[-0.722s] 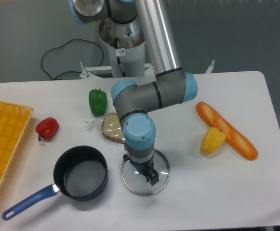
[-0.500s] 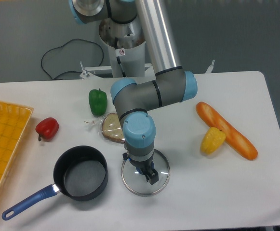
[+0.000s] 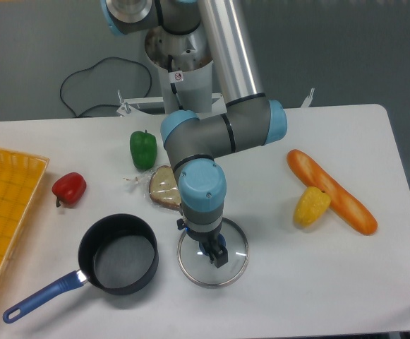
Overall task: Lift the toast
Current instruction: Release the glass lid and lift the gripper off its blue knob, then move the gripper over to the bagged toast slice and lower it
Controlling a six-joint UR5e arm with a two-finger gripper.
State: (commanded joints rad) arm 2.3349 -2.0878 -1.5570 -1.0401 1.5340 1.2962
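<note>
With its jaws open, the gripper (image 3: 216,256) has shifted slightly left over the glass lid (image 3: 212,260), while the toast (image 3: 164,186) stays on the table (image 3: 317,282), partly hidden behind the arm.

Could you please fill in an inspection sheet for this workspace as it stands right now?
Surface: white table, no spills seen.
Job's things: toast in clear wrap, flat on the table, partly hidden behind the arm's wrist, not gripped.
Clutter: green pepper, red pepper, yellow pepper touching the baguette, black saucepan with blue handle, glass lid, yellow basket at the left edge.
Grippers: pincer over the glass lid; open.
Cables: black cable looped behind the table.
Surroundings: grey floor, robot base behind the table.
</note>
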